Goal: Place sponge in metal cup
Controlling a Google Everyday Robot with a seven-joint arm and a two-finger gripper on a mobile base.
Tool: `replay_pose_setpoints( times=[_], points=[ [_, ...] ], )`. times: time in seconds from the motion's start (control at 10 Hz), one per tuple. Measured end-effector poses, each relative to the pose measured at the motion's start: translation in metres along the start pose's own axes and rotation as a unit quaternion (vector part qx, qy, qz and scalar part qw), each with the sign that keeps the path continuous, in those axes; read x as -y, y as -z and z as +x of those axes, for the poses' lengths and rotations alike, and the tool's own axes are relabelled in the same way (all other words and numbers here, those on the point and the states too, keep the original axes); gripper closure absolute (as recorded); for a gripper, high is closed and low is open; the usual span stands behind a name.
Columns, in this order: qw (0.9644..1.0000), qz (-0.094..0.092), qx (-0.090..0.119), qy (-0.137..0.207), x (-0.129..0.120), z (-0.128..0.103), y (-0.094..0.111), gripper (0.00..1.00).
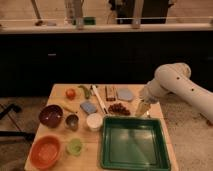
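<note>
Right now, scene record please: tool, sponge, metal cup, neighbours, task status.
tool: open, empty, over the right side of the table, by the far right corner of the green tray
sponge: lying flat left of centre, untouched, well left of the tool
metal cup: upright, just front-left of the sponge, between the purple bowl and the white cup
cup contents: dark inside, nothing seen in it
task status: sponge not yet picked up, not in the metal cup
</note>
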Motion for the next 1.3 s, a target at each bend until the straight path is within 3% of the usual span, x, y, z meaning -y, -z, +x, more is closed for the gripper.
replay_pose_setpoints(
  times=[0.3,1.0,1.3],
  points=[
    [0.9997,-0.012,0.019,0.011,-0.002,-0.043,-0.014,0.2],
    [0.9996,-0.013,0.02,0.016,-0.003,-0.045,-0.015,0.2],
    [0.9998,0.0,0.019,0.009,-0.001,-0.058,-0.024,0.2]
  ],
)
